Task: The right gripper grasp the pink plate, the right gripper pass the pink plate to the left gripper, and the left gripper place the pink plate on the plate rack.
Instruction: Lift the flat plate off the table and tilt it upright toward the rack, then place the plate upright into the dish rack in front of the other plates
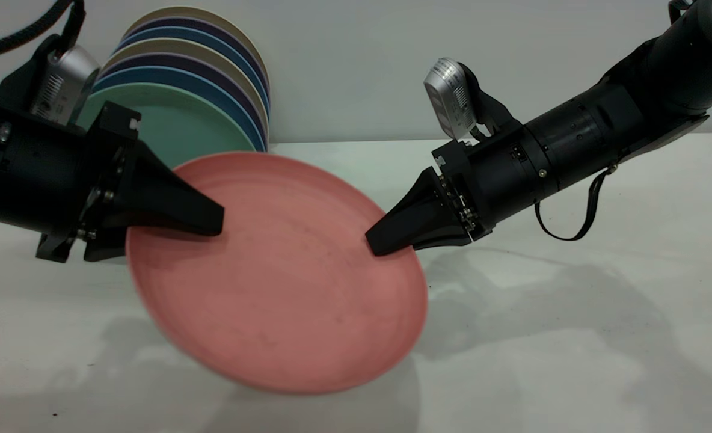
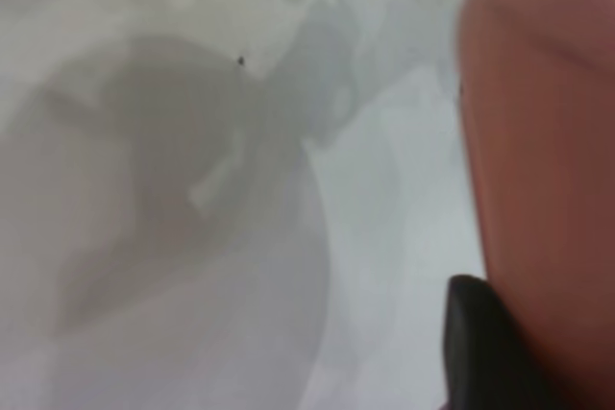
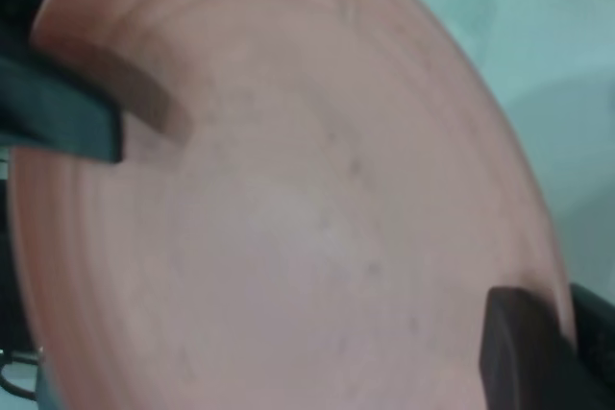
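Note:
The pink plate (image 1: 278, 270) hangs tilted above the table, between the two arms. My right gripper (image 1: 377, 243) is shut on the plate's right rim, one jaw over the face and one behind it. My left gripper (image 1: 214, 222) is closing on the plate's left rim in the same way. In the right wrist view the plate (image 3: 307, 208) fills the picture, with my right gripper (image 3: 567, 333) at its near rim and the left gripper's finger (image 3: 58, 122) at its far rim. In the left wrist view the plate (image 2: 548, 141) is beside my finger (image 2: 480, 352). The plate rack's wires are hidden.
Several plates, green (image 1: 181, 126) in front, then blue, purple and beige (image 1: 211, 66), stand upright in a row at the back left, just behind the left arm. The white table (image 1: 572, 337) lies under and to the right of the pink plate.

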Robot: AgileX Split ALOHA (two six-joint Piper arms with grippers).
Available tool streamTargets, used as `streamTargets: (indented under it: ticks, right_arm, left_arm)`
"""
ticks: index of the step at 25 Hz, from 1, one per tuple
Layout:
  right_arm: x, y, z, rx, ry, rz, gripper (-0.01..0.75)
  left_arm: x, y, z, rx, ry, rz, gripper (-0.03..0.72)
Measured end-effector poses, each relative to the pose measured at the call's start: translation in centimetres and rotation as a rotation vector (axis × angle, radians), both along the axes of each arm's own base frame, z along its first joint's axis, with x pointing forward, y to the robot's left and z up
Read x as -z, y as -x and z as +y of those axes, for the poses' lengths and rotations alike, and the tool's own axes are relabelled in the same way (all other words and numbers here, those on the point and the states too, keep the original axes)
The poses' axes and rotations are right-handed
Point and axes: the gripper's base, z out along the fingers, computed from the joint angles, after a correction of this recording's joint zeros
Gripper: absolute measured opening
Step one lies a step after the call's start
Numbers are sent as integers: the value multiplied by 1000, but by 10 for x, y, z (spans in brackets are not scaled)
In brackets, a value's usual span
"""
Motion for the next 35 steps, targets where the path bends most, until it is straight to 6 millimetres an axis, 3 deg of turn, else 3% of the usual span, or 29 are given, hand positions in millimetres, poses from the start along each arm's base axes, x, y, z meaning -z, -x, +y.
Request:
streamTargets:
  ticks: [1,6,8,14,18,22,26,31,35]
  right_arm:
    - [0,0,0,-4,-3,-1,31]
    - [-2,0,1,-2,-19,9,101]
    - [-3,1,1,8,-26,34,173]
    - [-4,-1,-2,40,-25,78,505]
    - [-7,-6,-19,71,-25,117,635]
    - [-14,-16,-56,143,35,143,638]
    - [-24,-22,-86,204,83,148,579]
    - [-38,-22,-97,212,119,141,507]
    - [-36,-18,-102,188,180,165,457]
  left_arm:
    - [1,-1,1,-8,-9,2,170]
    - [2,0,2,-3,-16,2,161]
    - [1,0,1,9,-14,-9,159]
    - [1,-1,2,48,-40,-60,124]
    - [-5,-10,2,114,-84,-89,106]
    - [-17,-23,7,233,-208,-68,101]
    - [-36,-40,19,292,-406,-73,101]
    - [-68,-65,37,327,-659,-159,101]
    - [-91,-82,45,424,-837,-285,101]
